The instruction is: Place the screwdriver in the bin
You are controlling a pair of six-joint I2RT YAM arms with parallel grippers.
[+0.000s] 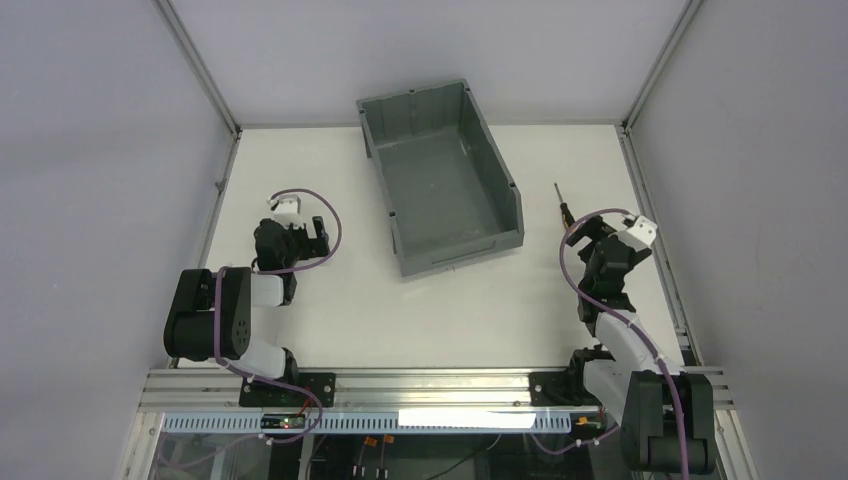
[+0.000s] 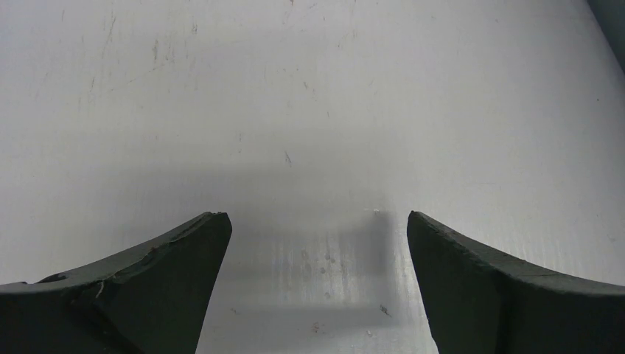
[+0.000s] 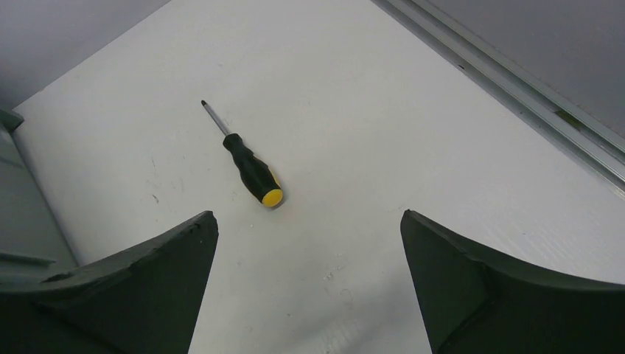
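screwdriver out on the surface, both claws apart

from above, found the screwdriver [image 1: 563, 206] lying flat on the white surface [image 1: 330, 300], just right of the bin [image 1: 455, 255] and outside it, touching no wall of it. saw the shaft pointing away from the arm bases, handle end nearest the right claw [image 1: 583, 232]. could not judge the spread of either claw from that height.

through the right wrist, made out what the overhead view blurred: thin dark shaft, black handle, yellow end cap, all resting ahead of the right claw [image 3: 309, 221], left of its centre line and apart from the fingers [image 3: 147, 273]. saw those fingers standing wide apart over bare surface. caught a sliver of the bin [image 3: 18, 184] at the left edge and a metal rail [image 3: 516, 88] along the right.

through the left wrist, saw only scuffed surface [image 2: 295, 88] under the left claw [image 2: 317, 228], likewise spread wide. placed that left claw [image 1: 312, 236], from above, well left of the bin.

noted the bin set at a slant mid-surface, low cut-down end toward the arms. noted plain grey walls [image 1: 90, 150] on three sides and rails at the surface edges. found the screwdriver between the bin's long side and the right-hand rail, touching neither, with open surface all round it.
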